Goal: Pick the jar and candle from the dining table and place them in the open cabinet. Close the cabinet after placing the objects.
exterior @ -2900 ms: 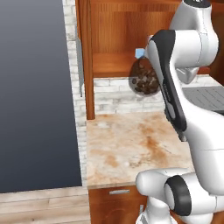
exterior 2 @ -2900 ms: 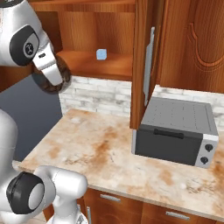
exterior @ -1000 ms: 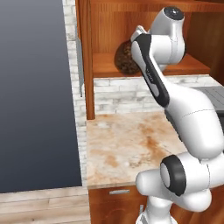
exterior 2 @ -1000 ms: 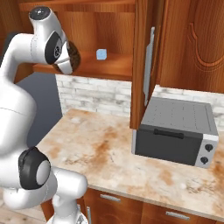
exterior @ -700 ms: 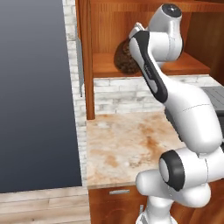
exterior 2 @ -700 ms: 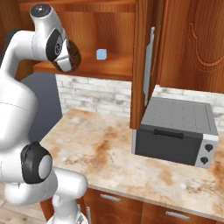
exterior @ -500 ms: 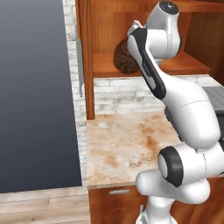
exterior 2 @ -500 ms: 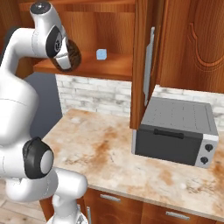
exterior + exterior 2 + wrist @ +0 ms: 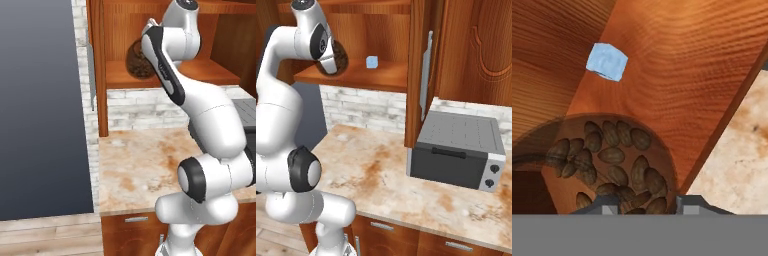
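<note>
The jar (image 9: 136, 61) is round clear glass with dark brown lumps inside. It is inside the open cabinet (image 9: 200, 75), low over the left part of its shelf (image 9: 373, 76). The arm reaches up into the cabinet and hides most of the hand. Looking down from the hand, the jar (image 9: 612, 160) lies right in front of my gripper (image 9: 648, 204), between its two dark fingertips (image 9: 607, 204). Whether the fingers still press on it does not show. The dining table is out of view.
The candle, a small pale-blue cube (image 9: 372, 62), stands further along the shelf. The cabinet door (image 9: 423, 70) hangs open above a grey toaster oven (image 9: 456, 150) on the marbled counter (image 9: 140, 165). A tall dark panel (image 9: 40, 110) fills the left side.
The jar was first carried below shelf level and has risen into the cabinet. Over the last second the hand edged slightly left with the jar.
</note>
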Controlling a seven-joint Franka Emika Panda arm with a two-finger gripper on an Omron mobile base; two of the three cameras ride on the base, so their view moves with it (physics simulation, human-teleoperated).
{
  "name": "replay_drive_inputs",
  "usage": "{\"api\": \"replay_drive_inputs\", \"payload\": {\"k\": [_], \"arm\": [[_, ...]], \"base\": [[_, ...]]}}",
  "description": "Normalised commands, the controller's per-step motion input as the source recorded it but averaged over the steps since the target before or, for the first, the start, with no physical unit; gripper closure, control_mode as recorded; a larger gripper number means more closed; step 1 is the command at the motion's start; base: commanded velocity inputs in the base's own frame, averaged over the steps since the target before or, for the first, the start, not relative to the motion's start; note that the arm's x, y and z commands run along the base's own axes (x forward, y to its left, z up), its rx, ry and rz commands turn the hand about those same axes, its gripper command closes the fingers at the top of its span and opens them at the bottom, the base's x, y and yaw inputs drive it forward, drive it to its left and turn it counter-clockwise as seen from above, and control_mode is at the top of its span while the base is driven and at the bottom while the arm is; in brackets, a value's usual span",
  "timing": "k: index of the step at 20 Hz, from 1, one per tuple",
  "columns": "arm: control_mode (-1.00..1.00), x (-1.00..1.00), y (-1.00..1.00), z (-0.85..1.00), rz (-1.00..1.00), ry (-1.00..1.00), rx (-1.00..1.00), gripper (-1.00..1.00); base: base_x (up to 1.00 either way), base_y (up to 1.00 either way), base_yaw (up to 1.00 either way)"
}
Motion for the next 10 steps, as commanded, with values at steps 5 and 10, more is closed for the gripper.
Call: {"api": "replay_drive_inputs", "payload": {"k": [5,10], "arm": [[-1.0,0.24,0.07,-0.1,0.0,0.02,0.07,1.0],[-1.0,0.11,0.04,-0.26,0.0,0.13,0.04,1.0]], "base": [[0.0,0.0,0.0],[0.0,0.0,0.0]]}}
